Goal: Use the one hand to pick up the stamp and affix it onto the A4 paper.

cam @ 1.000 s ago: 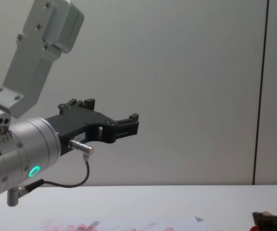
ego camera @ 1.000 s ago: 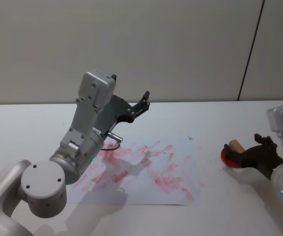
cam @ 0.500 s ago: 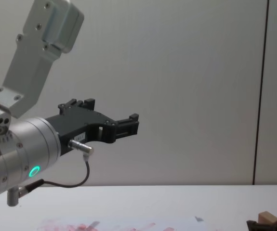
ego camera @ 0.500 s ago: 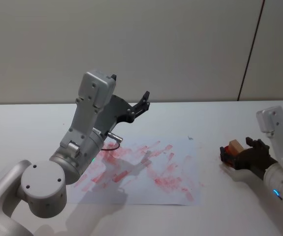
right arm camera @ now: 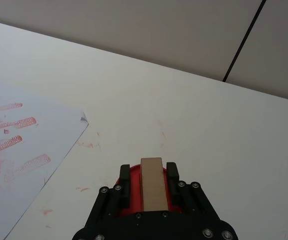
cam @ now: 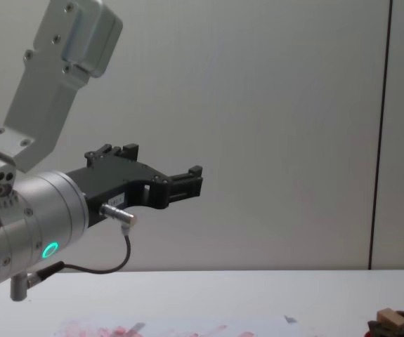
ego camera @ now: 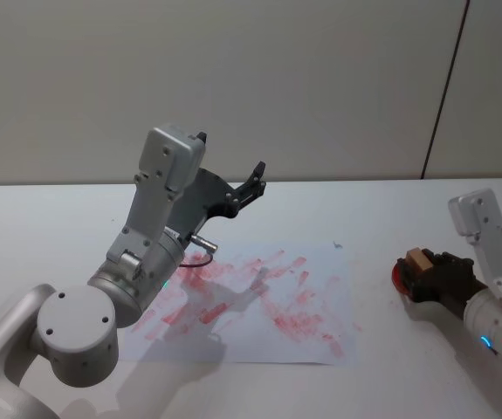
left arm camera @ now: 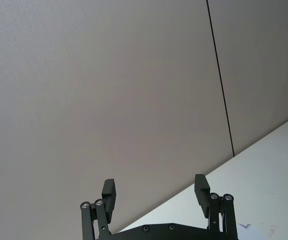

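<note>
Two fingers of the right gripper [right arm camera: 151, 172] are closing around the stamp [right arm camera: 152, 186], which is at the red pad [ego camera: 398, 278], right of the A4 paper [ego camera: 259, 305]. The left gripper [left arm camera: 155, 192] is raised high, fingers spread.

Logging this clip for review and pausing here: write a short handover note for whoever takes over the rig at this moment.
Right gripper: closing on the stamp, at the red pad, right of the A4 paper. Whether the stamp touches the pad cannot be told.
Left gripper: open, idle, raised high over the table.
A4 paper: flat on the table, already covered with red marks.
Done: stamp reached.
Left: grasp it, carry it over the paper and press it down.
</note>
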You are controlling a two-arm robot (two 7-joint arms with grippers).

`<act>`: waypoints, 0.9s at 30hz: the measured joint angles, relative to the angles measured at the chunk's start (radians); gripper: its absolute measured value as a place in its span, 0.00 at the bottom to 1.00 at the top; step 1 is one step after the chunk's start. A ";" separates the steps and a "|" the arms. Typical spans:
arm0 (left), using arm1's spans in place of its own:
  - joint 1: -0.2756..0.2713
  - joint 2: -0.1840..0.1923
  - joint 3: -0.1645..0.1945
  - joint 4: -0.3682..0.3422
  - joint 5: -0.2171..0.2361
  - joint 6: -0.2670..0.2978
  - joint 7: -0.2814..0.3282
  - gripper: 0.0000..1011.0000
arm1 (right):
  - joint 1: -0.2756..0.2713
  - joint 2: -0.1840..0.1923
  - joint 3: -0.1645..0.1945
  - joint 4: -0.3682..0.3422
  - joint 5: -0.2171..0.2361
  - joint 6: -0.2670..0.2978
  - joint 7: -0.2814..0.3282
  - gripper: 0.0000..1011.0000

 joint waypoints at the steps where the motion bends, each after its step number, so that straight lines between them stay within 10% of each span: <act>1: 0.000 0.000 0.000 0.000 0.000 0.000 0.000 0.99 | 0.000 0.000 0.000 0.000 0.000 0.000 0.000 0.42; 8: 0.000 0.000 0.000 0.000 0.000 0.000 0.000 0.99 | 0.001 -0.002 0.000 0.001 0.001 -0.013 0.002 0.22; 27: 0.000 0.000 0.000 0.000 0.000 0.000 0.000 0.99 | 0.022 -0.031 -0.020 -0.047 0.035 -0.130 0.092 0.22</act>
